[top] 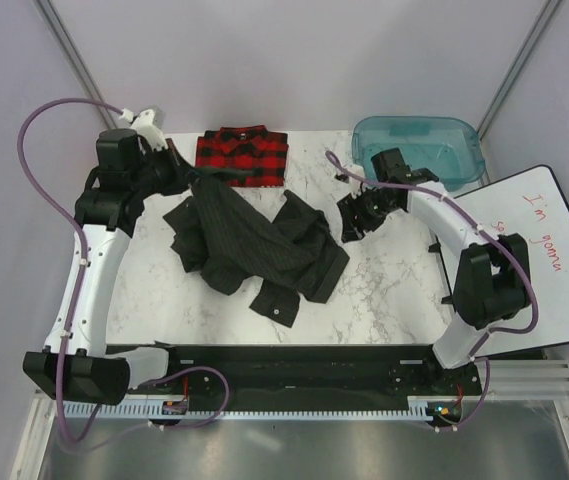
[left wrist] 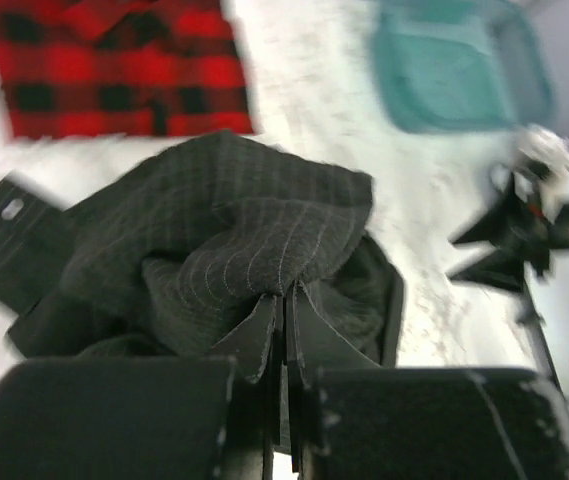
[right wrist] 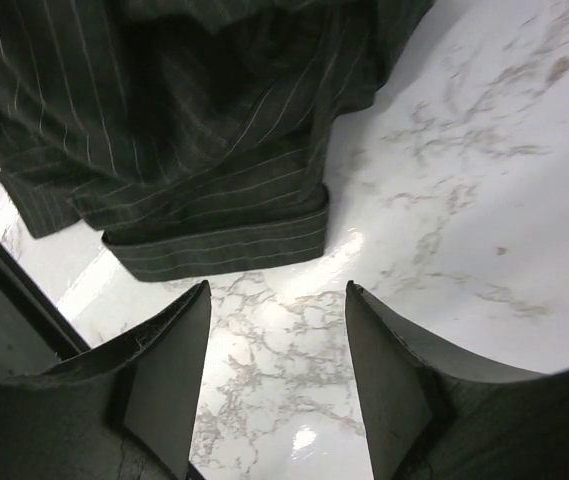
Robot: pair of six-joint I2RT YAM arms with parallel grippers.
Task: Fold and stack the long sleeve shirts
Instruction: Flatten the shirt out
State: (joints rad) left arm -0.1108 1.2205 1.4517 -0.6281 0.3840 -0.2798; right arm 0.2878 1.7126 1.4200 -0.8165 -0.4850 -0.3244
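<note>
The charcoal pinstriped long sleeve shirt (top: 254, 245) lies crumpled across the middle of the marble table (top: 384, 290). My left gripper (top: 196, 182) is shut on a bunched fold at the shirt's far left end, and the cloth (left wrist: 234, 230) hangs down from the closed fingertips (left wrist: 286, 295). The red-and-black plaid shirt (top: 243, 156) lies folded flat at the back of the table, also seen past the dark cloth (left wrist: 114, 65). My right gripper (top: 354, 222) hangs open just right of the charcoal shirt. Only bare marble shows between its fingers (right wrist: 277, 300), with a cuffed hem (right wrist: 214, 240) just beyond them.
A teal plastic bin (top: 419, 150) stands at the back right corner. A whiteboard with red writing (top: 544, 250) lies off the table's right edge. A black rail (top: 284, 365) runs along the near edge between the arm bases.
</note>
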